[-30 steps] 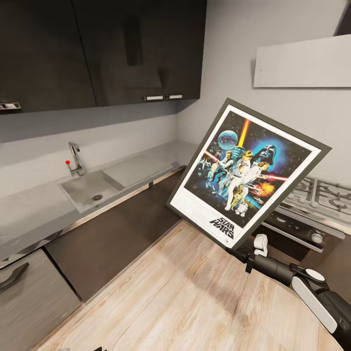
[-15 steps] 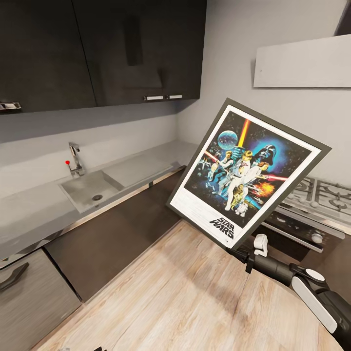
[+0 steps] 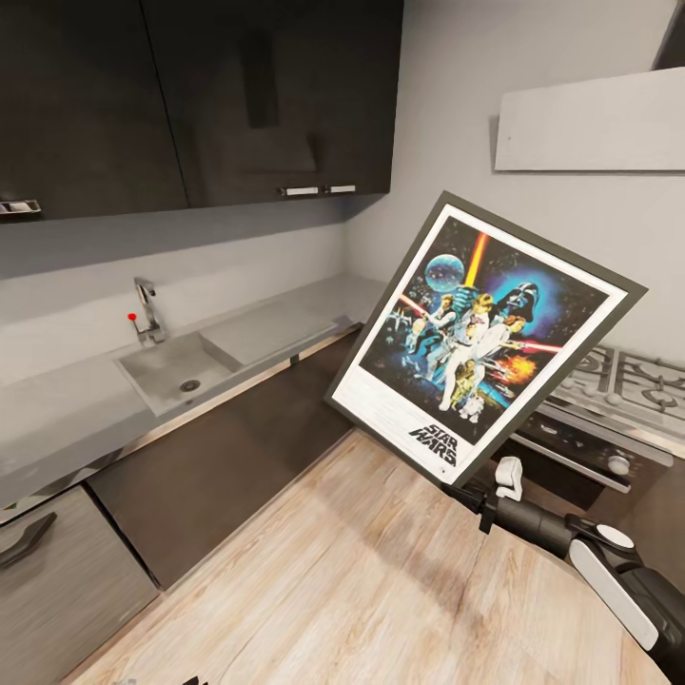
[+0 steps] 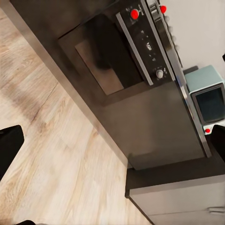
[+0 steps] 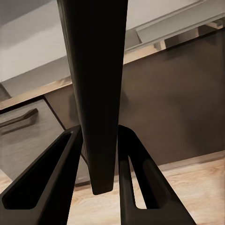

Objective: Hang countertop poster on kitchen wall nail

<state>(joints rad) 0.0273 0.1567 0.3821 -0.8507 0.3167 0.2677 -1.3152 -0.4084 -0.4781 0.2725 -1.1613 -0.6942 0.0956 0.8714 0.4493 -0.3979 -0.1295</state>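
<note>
While your right gripper (image 3: 468, 492) clamps the lower corner of the poster (image 3: 485, 333), the frame stands tilted in the air in front of the kitchen corner, its Star Wars title strip nearest the gripper. In the right wrist view you see the poster's dark edge (image 5: 96, 89) running between the two black fingers (image 5: 136, 183), which press against it on both sides. The poster hangs clear of the kitchen countertop (image 3: 276, 328), which lies behind and to its left with the sink (image 3: 176, 371) and tap (image 3: 145, 309). The gas hob (image 3: 623, 381) sits partly behind the frame's right side. Your left wrist camera looks at the oven front (image 4: 117, 56) and the wooden floor (image 4: 51, 159); your left gripper is open wide.
</note>
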